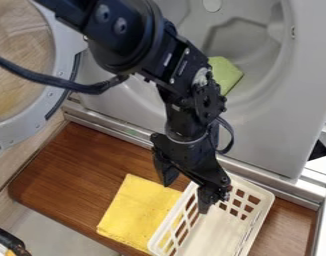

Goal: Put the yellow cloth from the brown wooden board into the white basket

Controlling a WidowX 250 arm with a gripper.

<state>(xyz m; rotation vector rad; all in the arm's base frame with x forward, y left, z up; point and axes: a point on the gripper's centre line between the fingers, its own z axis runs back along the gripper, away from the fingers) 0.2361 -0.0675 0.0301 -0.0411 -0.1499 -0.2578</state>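
Black arm (pixel 135 42) slanting down from upper left, tool (pixel 186 189) spread open over yellow cloth (pixel 134 210) and white basket (pixel 216 231)

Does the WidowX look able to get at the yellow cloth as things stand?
Probably yes: the open tool hangs close by the yellow cloth, whose left part lies uncovered. The white basket crowds its right edge, so a grip there looks harder.

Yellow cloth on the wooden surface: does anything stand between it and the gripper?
Partly: the white basket stands beneath the gripper, its slotted side along the picture-right edge of the yellow cloth. Nothing visible covers the rest.
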